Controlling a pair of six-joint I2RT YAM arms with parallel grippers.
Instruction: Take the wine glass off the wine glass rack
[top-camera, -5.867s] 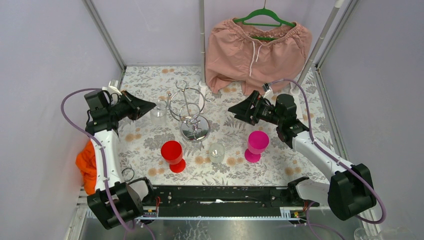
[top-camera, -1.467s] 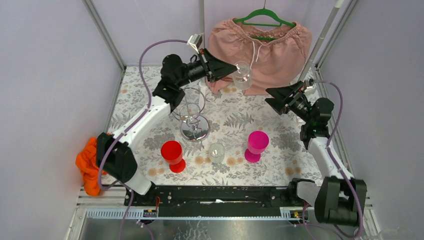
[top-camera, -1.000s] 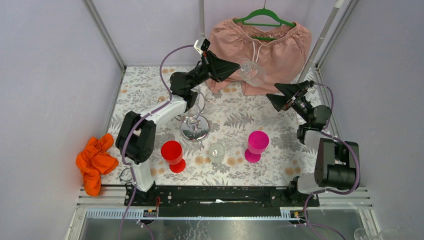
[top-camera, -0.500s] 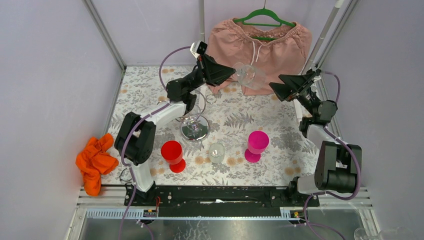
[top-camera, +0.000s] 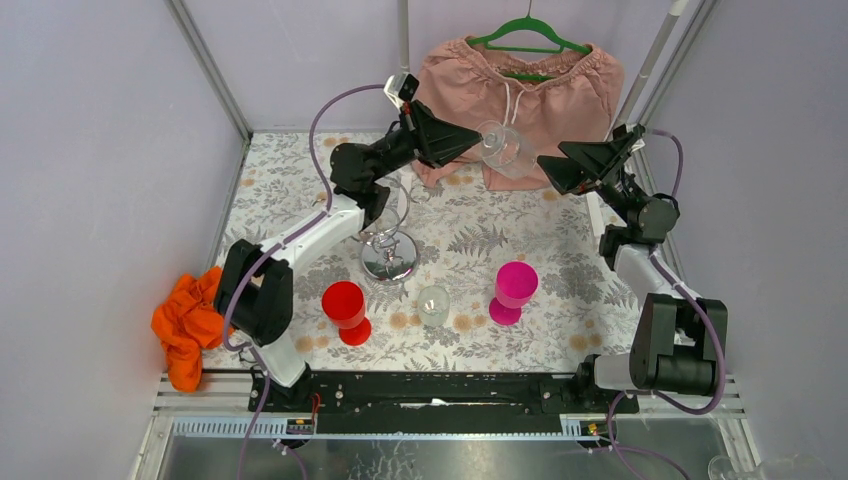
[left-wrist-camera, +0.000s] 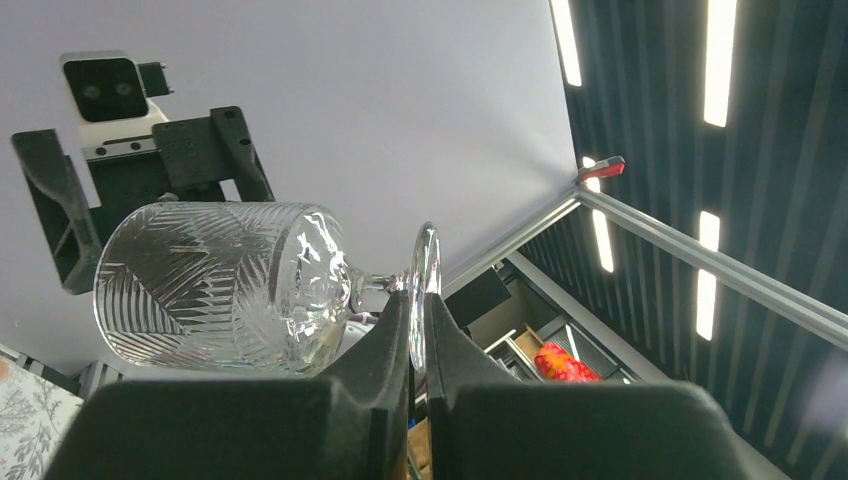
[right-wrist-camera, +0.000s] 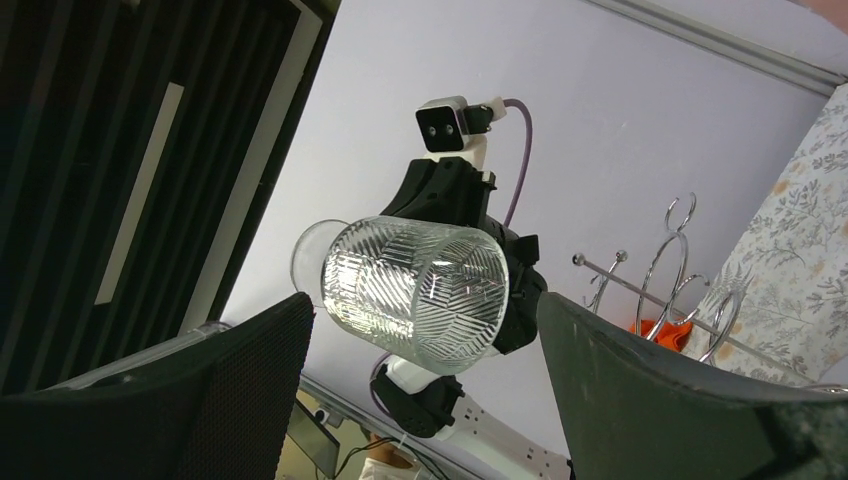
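Clear wine glass (left-wrist-camera: 225, 285), sideways, foot pinched in the left claw (left-wrist-camera: 418, 330), faces the wide-spread right claw (right-wrist-camera: 422, 310)

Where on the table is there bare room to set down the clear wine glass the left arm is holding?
Widest bare patch: the cloth between the wine glass rack, the pink shorts and the magenta cup. Another lies back left, behind the left arm. The front row is crowded: red cup, small clear glass, magenta cup.

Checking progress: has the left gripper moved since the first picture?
Yes. The left gripper, then left of the wine glass rack, now sits beyond it to the right, holding the wine glass.
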